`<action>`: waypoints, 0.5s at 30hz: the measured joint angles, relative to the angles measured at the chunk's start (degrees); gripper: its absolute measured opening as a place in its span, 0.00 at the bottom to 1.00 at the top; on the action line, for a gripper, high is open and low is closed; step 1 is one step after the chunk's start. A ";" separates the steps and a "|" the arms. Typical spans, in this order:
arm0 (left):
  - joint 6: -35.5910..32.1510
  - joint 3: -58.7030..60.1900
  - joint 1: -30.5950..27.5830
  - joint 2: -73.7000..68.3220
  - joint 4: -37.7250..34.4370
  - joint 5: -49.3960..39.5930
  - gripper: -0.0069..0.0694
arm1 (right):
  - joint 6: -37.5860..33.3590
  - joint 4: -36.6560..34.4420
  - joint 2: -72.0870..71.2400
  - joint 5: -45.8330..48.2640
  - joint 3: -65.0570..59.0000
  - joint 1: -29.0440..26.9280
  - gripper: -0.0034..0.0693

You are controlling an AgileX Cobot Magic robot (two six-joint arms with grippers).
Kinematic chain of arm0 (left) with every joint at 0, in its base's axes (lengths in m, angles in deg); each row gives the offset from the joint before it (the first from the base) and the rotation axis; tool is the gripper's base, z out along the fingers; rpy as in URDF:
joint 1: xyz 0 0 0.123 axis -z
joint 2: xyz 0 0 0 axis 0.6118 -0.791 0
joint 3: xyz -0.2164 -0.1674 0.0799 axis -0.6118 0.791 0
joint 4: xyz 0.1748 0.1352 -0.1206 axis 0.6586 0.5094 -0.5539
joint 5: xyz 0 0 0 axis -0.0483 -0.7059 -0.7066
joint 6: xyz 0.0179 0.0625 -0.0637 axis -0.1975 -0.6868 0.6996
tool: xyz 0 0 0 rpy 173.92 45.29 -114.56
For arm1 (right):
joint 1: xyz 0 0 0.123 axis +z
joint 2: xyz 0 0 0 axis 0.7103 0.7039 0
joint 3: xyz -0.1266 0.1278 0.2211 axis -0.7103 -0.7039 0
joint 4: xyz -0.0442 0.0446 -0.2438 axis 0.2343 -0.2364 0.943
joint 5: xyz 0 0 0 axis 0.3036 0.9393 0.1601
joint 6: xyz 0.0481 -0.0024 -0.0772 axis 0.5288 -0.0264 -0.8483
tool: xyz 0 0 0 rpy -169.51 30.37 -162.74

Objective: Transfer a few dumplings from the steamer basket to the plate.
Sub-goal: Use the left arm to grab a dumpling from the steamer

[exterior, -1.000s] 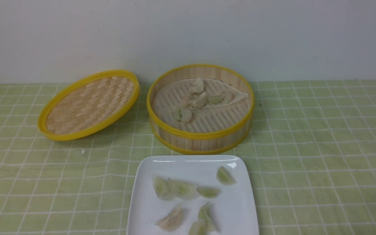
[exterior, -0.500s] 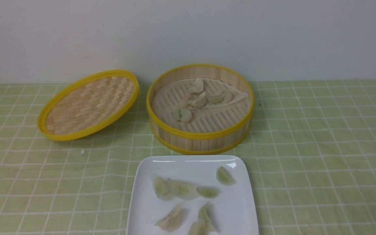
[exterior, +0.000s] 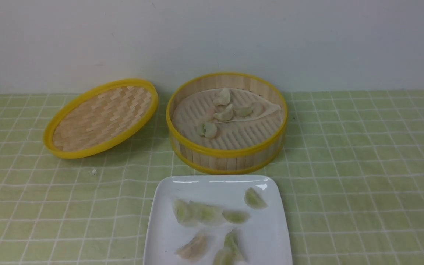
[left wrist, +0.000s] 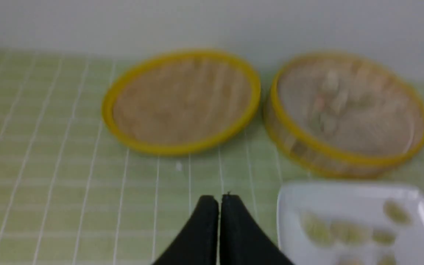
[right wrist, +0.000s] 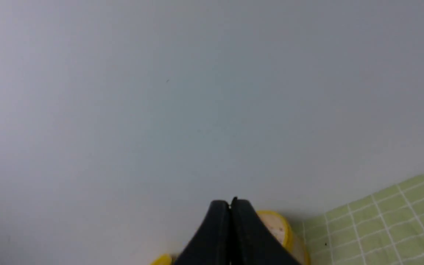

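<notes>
The steamer basket (exterior: 226, 160) stands at the middle back of the table with several dumplings (exterior: 222, 112) on its liner. The white square plate (exterior: 212, 186) lies just in front of it and holds several dumplings (exterior: 204, 213). Neither gripper shows in the front view. In the left wrist view my left gripper (left wrist: 219, 200) is shut and empty, held above the cloth to the left of the plate (left wrist: 293, 200), facing the basket (left wrist: 344, 162). In the right wrist view my right gripper (right wrist: 230, 204) is shut and empty, pointing at the wall, with a bit of the basket (right wrist: 283, 230) behind it.
The woven bamboo lid (exterior: 101, 117) lies tilted to the left of the basket, also seen in the left wrist view (left wrist: 182, 99). A small white crumb (exterior: 93, 171) lies on the green checked cloth (exterior: 363, 176). A pale wall runs along the back.
The dark tip of my left gripper, at the front view's lower left corner a second ago, has left that view. The basket, plate and dumplings have not moved.
</notes>
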 joint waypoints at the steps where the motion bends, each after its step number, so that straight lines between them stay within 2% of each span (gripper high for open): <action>1: -4.25 -2.65 0.00 -6.49 -2.15 -3.38 0.08 | -0.88 2.27 4.95 7.54 7.46 0.00 0.03; 3: -8.12 -4.79 0.63 -13.21 -5.11 -4.80 0.08 | -2.10 4.75 11.72 16.37 14.39 0.00 0.03; 4: -8.12 -4.79 0.63 -13.84 -5.40 -4.85 0.08 | -2.26 5.29 12.44 17.28 15.14 0.00 0.03; 5: -10.61 -6.94 2.14 -19.78 -7.94 -5.27 0.08 | -3.84 7.93 18.80 25.94 22.40 0.00 0.03; 10: -13.95 -13.02 8.46 -30.62 -8.66 -5.27 0.08 | -6.63 14.62 31.34 43.94 33.36 0.00 0.03; 15: -16.34 -19.62 14.21 -40.34 -8.73 -5.27 0.08 | -7.04 17.60 37.24 50.52 36.05 0.00 0.03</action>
